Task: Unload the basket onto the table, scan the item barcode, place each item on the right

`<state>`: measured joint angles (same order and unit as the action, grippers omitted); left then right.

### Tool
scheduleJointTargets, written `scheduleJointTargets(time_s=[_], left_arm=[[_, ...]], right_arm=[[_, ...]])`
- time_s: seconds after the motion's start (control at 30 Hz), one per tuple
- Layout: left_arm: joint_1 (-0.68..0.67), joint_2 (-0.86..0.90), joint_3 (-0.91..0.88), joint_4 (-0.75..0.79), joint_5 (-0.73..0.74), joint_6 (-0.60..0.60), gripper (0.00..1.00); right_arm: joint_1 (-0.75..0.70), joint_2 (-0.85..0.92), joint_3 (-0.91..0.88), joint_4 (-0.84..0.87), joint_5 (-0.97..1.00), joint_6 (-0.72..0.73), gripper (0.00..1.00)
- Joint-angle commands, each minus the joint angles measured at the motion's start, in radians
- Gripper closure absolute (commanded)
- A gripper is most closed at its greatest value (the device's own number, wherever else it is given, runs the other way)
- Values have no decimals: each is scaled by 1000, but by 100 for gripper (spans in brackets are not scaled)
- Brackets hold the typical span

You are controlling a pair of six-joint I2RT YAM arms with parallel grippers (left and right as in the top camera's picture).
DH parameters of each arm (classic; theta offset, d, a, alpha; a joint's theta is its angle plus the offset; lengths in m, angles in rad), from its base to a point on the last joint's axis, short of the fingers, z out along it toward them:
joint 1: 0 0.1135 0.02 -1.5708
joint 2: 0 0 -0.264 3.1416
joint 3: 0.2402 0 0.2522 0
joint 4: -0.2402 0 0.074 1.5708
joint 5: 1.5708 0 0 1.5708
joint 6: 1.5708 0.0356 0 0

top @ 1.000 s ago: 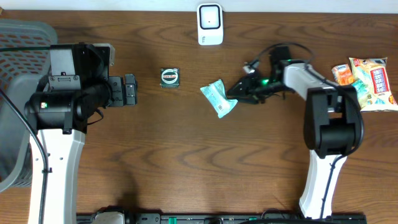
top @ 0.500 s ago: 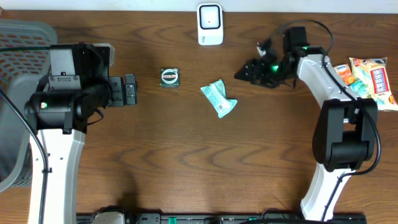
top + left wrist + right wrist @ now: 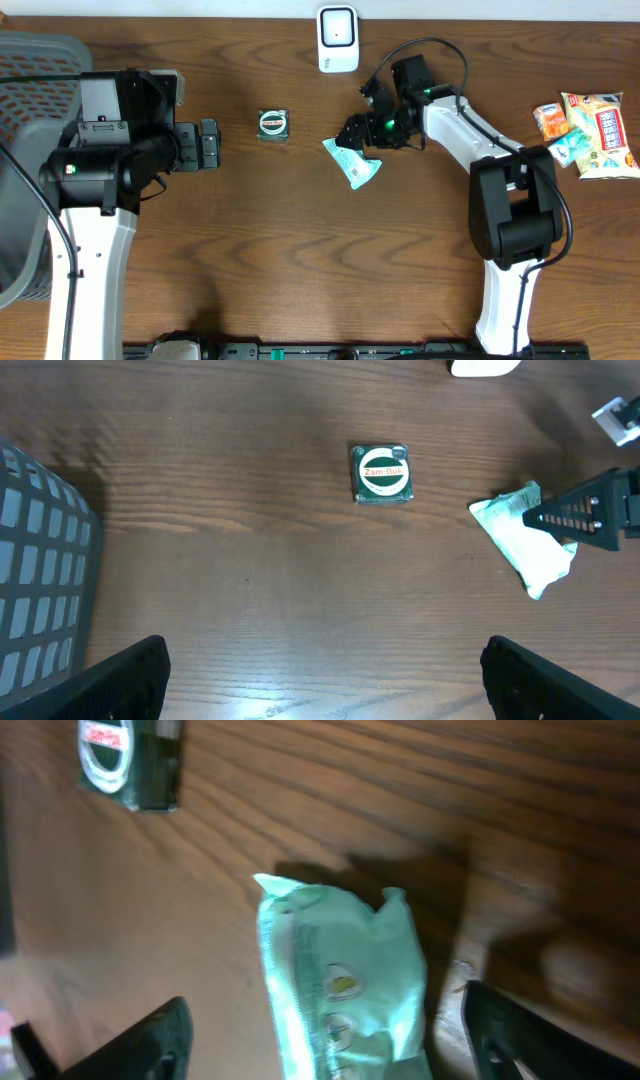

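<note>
Two end effectors, both with fingers spread wide apart and gripping nothing. The left end effector (image 3: 325, 665) hangs over the bare brown wooden bench (image 3: 300, 260). The right end effector (image 3: 352, 133) sits at the one pale green soft plastic packet (image 3: 356, 163), which lies flat mid-bench. The right wrist view shows the packet between the spread fingers (image 3: 160, 1035) — whether they touch it, I cannot tell. Farther left lies one small dark green square tin (image 3: 272, 124). At the far edge stands one white box-shaped scanner (image 3: 338, 38). Only the overhead view shows the colourful snack packets (image 3: 595, 130) at the right — their count is unclear.
</note>
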<state>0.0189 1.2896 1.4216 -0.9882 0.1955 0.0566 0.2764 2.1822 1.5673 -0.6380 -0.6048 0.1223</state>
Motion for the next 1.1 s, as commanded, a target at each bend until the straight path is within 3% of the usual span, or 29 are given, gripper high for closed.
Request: scheduleJointTargets(time_s=[0.0, 0.2, 0.43, 0.53, 0.6, 0.73, 1.07], left_arm=[[5, 3, 7, -2, -6, 10, 2], [5, 3, 7, -2, -6, 10, 2], [5, 3, 7, -2, -6, 10, 2], [5, 3, 7, -2, -6, 10, 2], [5, 3, 7, -2, -6, 10, 2], [5, 3, 7, -2, -6, 10, 2], [5, 3, 7, -2, -6, 10, 2]], right_arm=[[-2, 25, -9, -8, 32, -3, 30], [3, 29, -14, -36, 25, -4, 49], [29, 29, -26, -58, 48, -4, 53], [43, 29, -35, -58, 69, -4, 60], [52, 29, -39, -60, 68, -4, 68], [60, 28, -38, -65, 47, 5, 98], [-33, -19, 24, -49, -306, 4, 99]])
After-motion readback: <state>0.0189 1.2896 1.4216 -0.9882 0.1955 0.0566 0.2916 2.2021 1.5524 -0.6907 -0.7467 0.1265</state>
